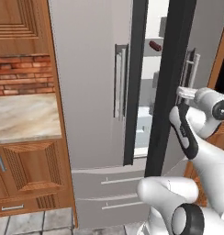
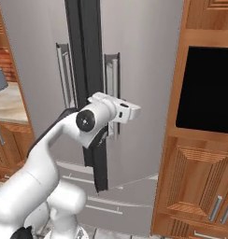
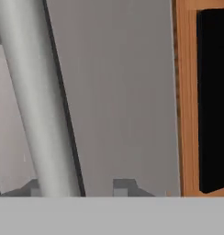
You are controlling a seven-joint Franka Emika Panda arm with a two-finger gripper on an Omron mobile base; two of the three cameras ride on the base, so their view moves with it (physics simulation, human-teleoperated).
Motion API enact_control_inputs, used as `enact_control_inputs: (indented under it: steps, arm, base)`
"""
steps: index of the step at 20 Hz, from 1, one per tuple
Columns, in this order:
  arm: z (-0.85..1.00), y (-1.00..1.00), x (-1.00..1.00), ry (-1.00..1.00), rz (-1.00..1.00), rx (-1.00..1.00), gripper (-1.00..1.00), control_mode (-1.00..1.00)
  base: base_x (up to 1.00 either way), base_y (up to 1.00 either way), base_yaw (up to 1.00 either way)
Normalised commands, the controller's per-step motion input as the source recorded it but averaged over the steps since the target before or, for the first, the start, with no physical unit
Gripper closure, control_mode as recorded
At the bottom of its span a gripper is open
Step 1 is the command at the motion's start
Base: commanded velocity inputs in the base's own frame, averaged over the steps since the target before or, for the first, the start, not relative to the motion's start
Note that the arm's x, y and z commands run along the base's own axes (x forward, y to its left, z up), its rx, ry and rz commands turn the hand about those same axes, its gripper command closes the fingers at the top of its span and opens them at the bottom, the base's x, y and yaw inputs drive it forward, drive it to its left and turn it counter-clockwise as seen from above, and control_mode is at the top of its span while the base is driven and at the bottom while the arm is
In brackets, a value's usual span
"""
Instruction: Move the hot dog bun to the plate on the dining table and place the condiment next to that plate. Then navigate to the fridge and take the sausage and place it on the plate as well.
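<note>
The fridge (image 1: 93, 92) stands with its right door ajar, a dark door edge crossing the gap. Through that gap, in the left base view, the sausage (image 1: 155, 46) lies on a high shelf inside the white interior, above and behind the arm's wrist. The gripper (image 2: 130, 111) sits at the right door's long vertical handle (image 3: 38, 105); in the hand view that grey bar runs up close past the camera, with the door panel beside it and a wooden cabinet with a dark opening further over. The jaws are open around the handle. The sausage is well apart from the gripper, deeper in and higher. No writing or brand mark is legible anywhere.
</note>
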Motion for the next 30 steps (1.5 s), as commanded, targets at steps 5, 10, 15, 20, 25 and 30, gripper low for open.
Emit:
enact_control_inputs:
  steps: [5, 10, 15, 20, 25, 30]
  arm:
    - [0.12, -1.00, -1.00, 0.00, 0.00, 0.03, 1.00, -1.00]
    - [0.13, -0.96, -1.00, -0.01, 0.00, 0.01, -1.00, -1.00]
    - [0.22, 0.06, -1.00, -0.14, 0.00, 0.03, -1.00, -1.00]
    - [0.11, 0.91, -1.00, -0.15, 0.00, -0.06, -1.00, -1.00]
    - [0.09, 1.00, -0.86, 0.01, 0.00, -0.18, -1.00, -1.00]
    - [0.14, 1.00, -0.10, 0.17, 0.03, -0.20, -1.00, -1.00]
  base:
    - [0.00, 0.00, 0.00]
    - [0.00, 0.00, 0.00]
    - [0.00, 0.00, 0.00]
    - [0.00, 0.00, 0.00]
    - [0.00, 0.00, 0.00]
    - [0.00, 0.00, 0.00]
